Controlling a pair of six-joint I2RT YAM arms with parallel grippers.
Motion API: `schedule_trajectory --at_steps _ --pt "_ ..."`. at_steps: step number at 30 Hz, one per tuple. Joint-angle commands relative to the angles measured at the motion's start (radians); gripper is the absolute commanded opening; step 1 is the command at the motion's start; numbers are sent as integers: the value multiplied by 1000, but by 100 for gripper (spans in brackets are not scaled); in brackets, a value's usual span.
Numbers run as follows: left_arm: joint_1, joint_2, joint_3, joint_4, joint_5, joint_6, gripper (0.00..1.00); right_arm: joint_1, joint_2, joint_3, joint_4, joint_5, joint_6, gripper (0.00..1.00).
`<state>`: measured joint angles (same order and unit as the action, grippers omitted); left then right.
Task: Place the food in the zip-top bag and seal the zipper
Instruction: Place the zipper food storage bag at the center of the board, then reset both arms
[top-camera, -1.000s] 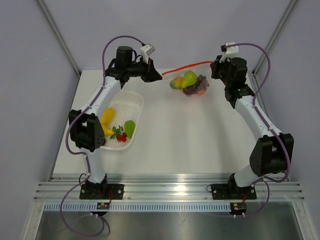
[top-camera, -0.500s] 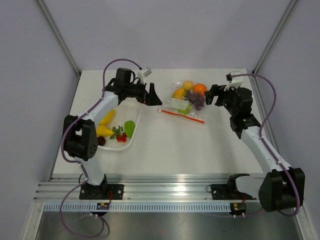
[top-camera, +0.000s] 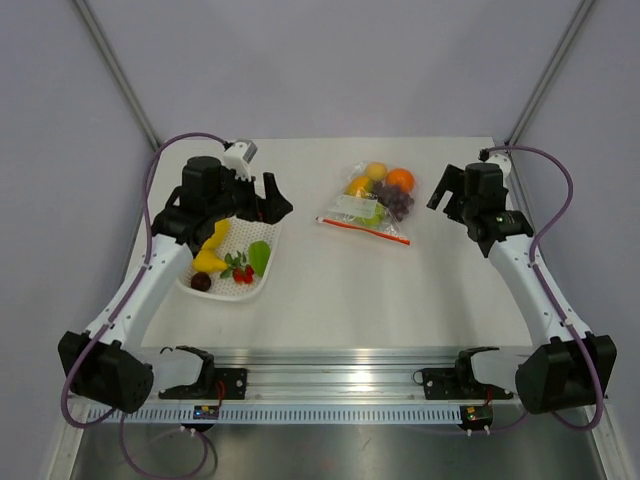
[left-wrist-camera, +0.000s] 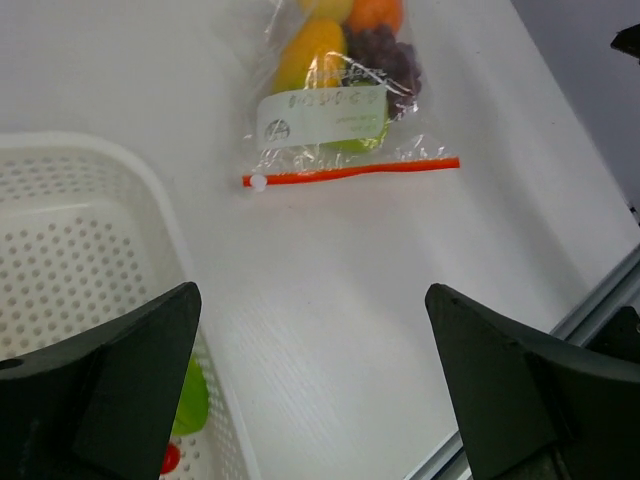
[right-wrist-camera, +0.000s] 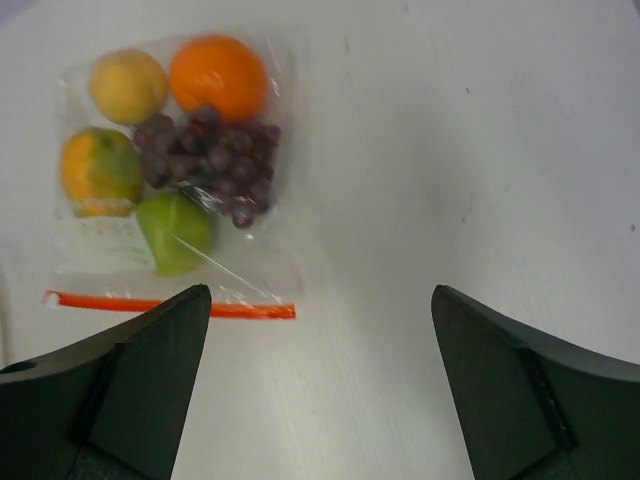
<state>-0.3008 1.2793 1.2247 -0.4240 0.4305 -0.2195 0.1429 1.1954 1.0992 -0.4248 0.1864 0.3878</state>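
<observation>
The clear zip-top bag (top-camera: 368, 203) lies flat on the white table, and neither gripper touches it. Through it show an orange (right-wrist-camera: 218, 76), purple grapes (right-wrist-camera: 210, 160), a green fruit (right-wrist-camera: 174, 232) and two yellow ones. The red-orange zipper (top-camera: 364, 230) runs along its near edge, also seen in the left wrist view (left-wrist-camera: 350, 172) and the right wrist view (right-wrist-camera: 170, 304). My left gripper (top-camera: 272, 200) hangs open over the basket's far end, left of the bag. My right gripper (top-camera: 440, 192) stands open to the bag's right. Nothing sits between either pair of fingers.
A white perforated basket (top-camera: 272, 252) at the left holds a yellow piece (top-camera: 210, 255), a green one (top-camera: 259, 257), small red ones (top-camera: 243, 273) and a dark one (top-camera: 201, 282). A metal rail (top-camera: 340, 370) runs along the table's near edge.
Both grippers have opened and let go of the bag, which has dropped from the air onto the table. The left arm has drawn back over the basket, the right arm back to the right.
</observation>
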Motion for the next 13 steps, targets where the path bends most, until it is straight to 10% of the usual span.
schedule_trajectory --at_steps 1,13 --pt "0 -122 -108 -41 -185 -29 99 -5 30 27 -226 162 79 99" --pt "2 -393 -295 -30 -289 -21 99 -5 -82 -167 -83 113 69 99"
